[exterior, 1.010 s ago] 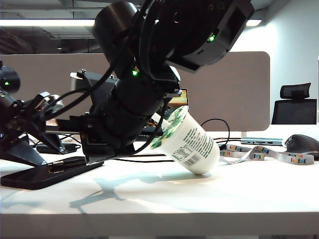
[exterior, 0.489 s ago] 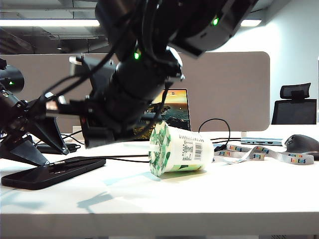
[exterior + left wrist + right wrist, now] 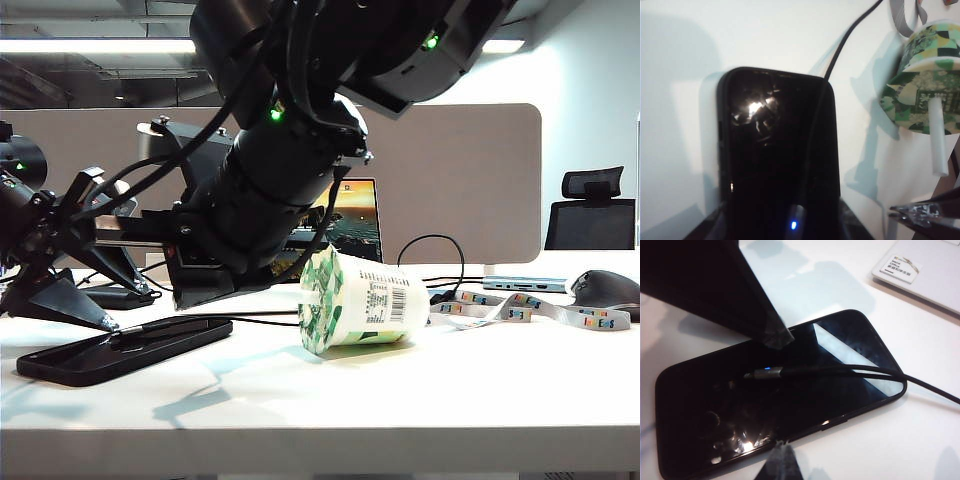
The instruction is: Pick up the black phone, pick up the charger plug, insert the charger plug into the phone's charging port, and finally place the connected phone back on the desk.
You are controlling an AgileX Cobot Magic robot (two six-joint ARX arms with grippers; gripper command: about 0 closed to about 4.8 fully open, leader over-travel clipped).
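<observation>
The black phone (image 3: 120, 350) (image 3: 775, 150) (image 3: 790, 400) lies at the left of the desk (image 3: 400, 390), screen up. My left gripper (image 3: 100, 322) (image 3: 782, 232) hovers just above it, part open. The charger plug (image 3: 762, 373) (image 3: 795, 222), with a blue light, rests loose on the screen. Its black cable (image 3: 865, 371) trails off over the phone's end. My right gripper (image 3: 912, 212) reaches across from the right and hangs shut and empty just beside the phone. I cannot make out the charging port.
A green-and-white yoghurt cup (image 3: 355, 300) lies on its side mid-desk, its straw (image 3: 937, 135) sticking out. Behind it stand a laptop screen (image 3: 358, 215) and the taupe divider (image 3: 460, 180). A lanyard (image 3: 520, 312) and a mouse (image 3: 605, 290) lie at the right.
The cup, propped tilted against my right arm a second ago, has dropped onto its side as that arm rose. The phone and left gripper have shifted slightly to the right.
</observation>
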